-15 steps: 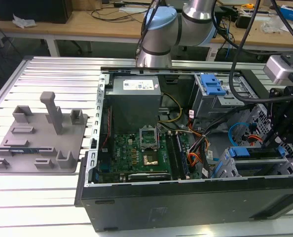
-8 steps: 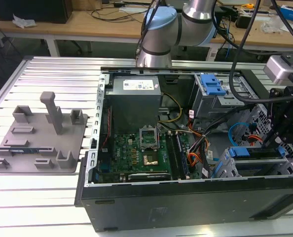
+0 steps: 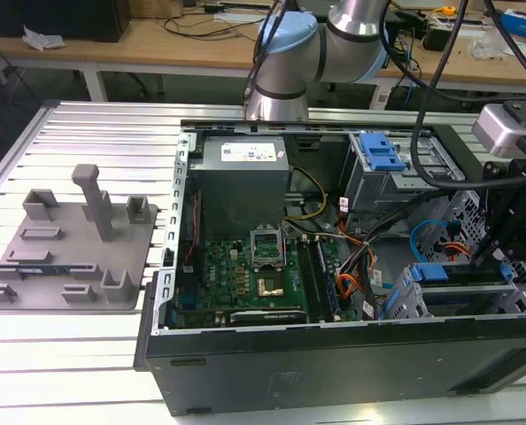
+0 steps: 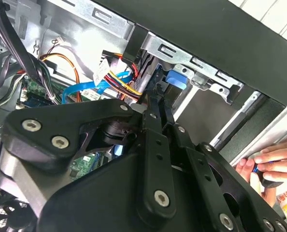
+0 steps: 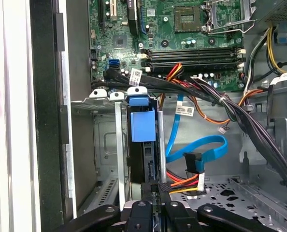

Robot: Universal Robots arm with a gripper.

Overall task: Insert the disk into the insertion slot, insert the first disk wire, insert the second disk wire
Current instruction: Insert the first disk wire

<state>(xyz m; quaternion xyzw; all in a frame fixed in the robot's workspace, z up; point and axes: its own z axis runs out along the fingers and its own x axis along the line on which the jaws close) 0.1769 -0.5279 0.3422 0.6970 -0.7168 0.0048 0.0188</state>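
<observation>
1. At the exterior view's left, a grey fixture plate [image 3: 68,243] is seen on a slatted metal table [image 3: 68,354], with wooden benches [image 3: 157,40] behind.
2. At centre, an open computer case [image 3: 334,363] is laid.
3. At right, the disk [image 5: 143,123] is seated in the insertion slot [image 5: 105,145], and the first disk wire [image 5: 182,182] is clenched by the gripper [image 5: 157,191].

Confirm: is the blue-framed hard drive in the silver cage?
In: blue-framed grey hard drive sits between silver perforated cage walls; depth, cannot tell.
</observation>
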